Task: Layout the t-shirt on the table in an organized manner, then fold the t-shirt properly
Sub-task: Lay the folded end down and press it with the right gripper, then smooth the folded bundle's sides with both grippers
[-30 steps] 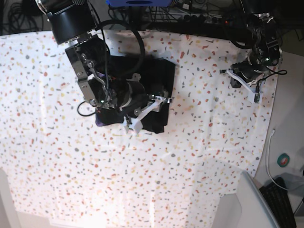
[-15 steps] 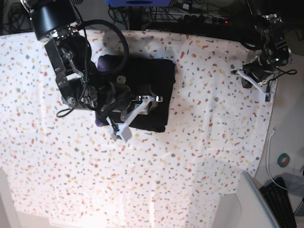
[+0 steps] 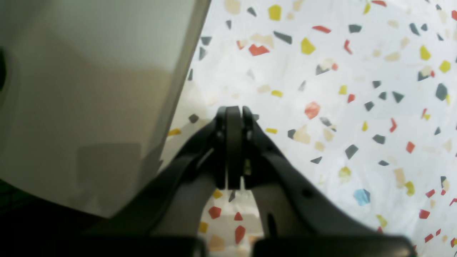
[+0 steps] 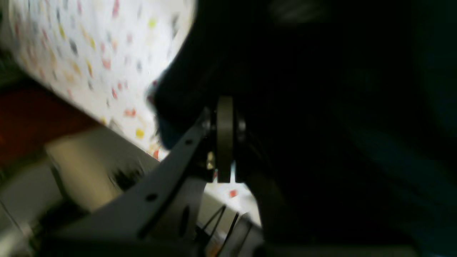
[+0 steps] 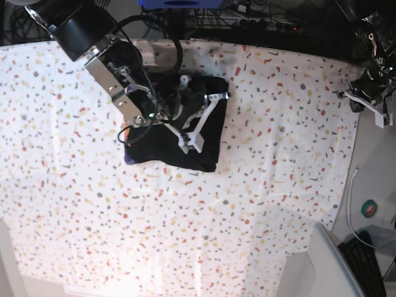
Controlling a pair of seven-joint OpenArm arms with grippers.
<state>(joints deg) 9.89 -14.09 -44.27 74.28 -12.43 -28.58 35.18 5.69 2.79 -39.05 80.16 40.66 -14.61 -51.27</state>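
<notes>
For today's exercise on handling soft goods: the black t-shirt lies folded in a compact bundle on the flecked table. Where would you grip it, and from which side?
Probably the t-shirt's near edge, approached from the open table in front of it. That edge lies flat and clear in the base view, whereas the right gripper, shut, and its arm crowd the bundle's far part. A low pinch there should catch the stacked layers together.

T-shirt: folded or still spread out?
Folded. The t-shirt lies as a compact black rectangle on the table, no sleeves spread.
</notes>
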